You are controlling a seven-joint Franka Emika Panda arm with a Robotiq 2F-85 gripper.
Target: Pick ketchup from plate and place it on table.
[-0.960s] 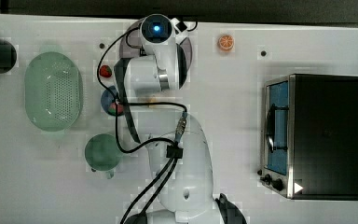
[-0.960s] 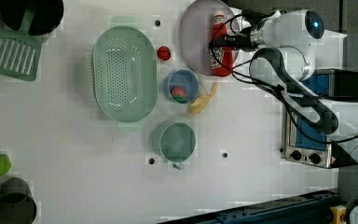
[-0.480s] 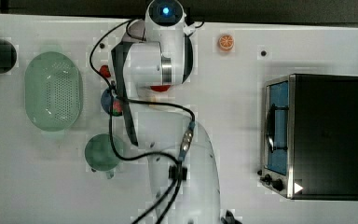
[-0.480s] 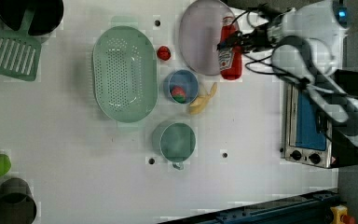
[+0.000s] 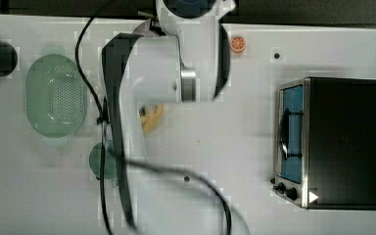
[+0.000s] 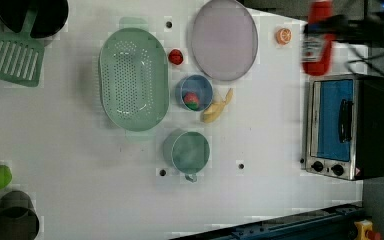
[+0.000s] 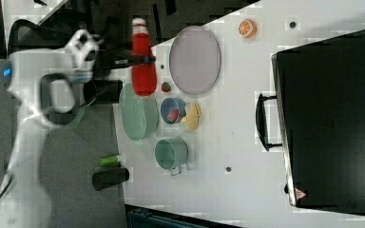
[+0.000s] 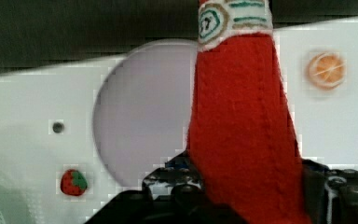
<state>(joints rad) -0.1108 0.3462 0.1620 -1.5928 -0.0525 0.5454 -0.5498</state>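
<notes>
Since the earlier frames, ketchup (image 6: 318,39) has left the plate (image 6: 224,40) and now hangs in the air, clear of the dish, which lies bare. In the left view, the bottle appears past the plate's right edge, beyond the orange slice (image 6: 283,35) and above the toaster oven (image 6: 347,129), though how high it sits over the table (image 6: 80,165) cannot be judged well from that angle.

Gripper (image 7: 138,60) is clamped on the ketchup: the right view shows dark fingers crossing the bottle about mid-body, with the bottle lying roughly level. In the wrist view, the red body (image 8: 242,130) extends from the dark finger hardware, its white label band at the far end, the plate (image 8: 140,126) behind it, the strawberry (image 8: 72,182) and orange slice (image 8: 326,70) on the table to either side.

Top view: the white arm (image 5: 166,68) covers most of the plate area; the orange slice (image 5: 238,44) lies just off its right side.

Other items on the table, left view:
- green colander (image 6: 134,80), left of the plate
- strawberry (image 6: 175,56), between colander and plate
- small blue bowl (image 6: 194,93), holding a small red item
- banana (image 6: 216,107), touching or just beside the bowl
- teal mug (image 6: 186,151), below the bowl
</notes>
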